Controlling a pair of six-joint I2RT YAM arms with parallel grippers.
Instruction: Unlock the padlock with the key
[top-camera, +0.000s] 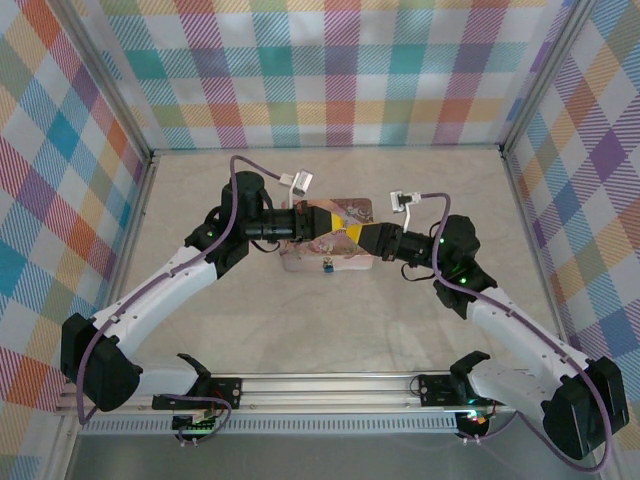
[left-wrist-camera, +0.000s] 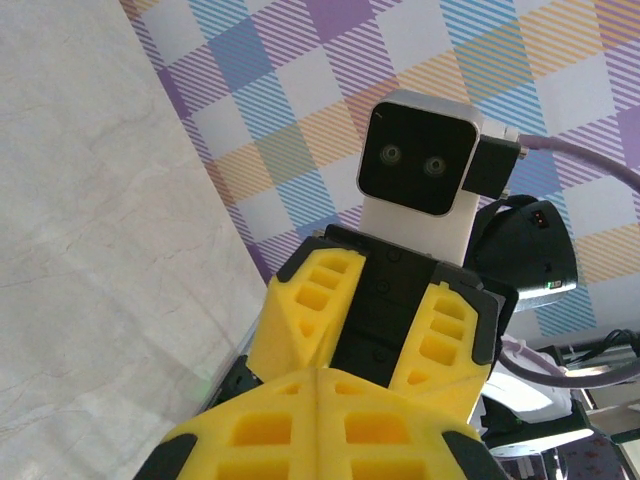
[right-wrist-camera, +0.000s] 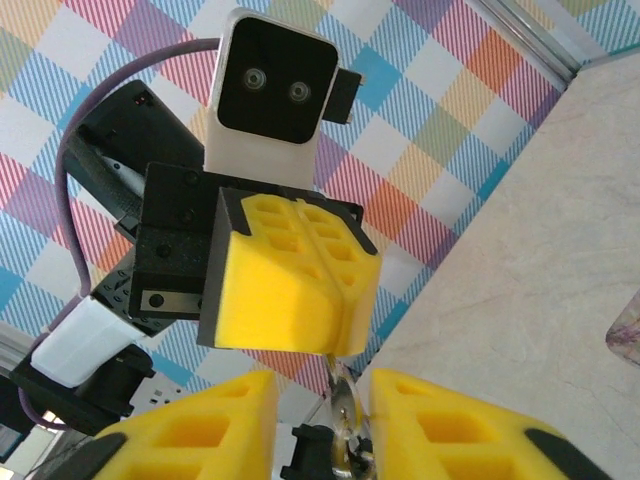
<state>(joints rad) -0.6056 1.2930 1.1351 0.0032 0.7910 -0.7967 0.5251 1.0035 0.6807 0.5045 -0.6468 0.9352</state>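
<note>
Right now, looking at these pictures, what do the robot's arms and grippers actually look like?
The left arm and right arm have white shells with black joints; a purple cable runs along each. The left gripper and right gripper have black bodies and chunky yellow fingers moulded with rectangular pockets. Each wrist carries a white camera box with a black two-lens face.

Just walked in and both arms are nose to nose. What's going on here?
The left gripper is shut on the key, holding it out between the open fingers of the right gripper, over the pink tin. It looks like a handover. The padlock sits at the tin's near edge, untouched.
</note>
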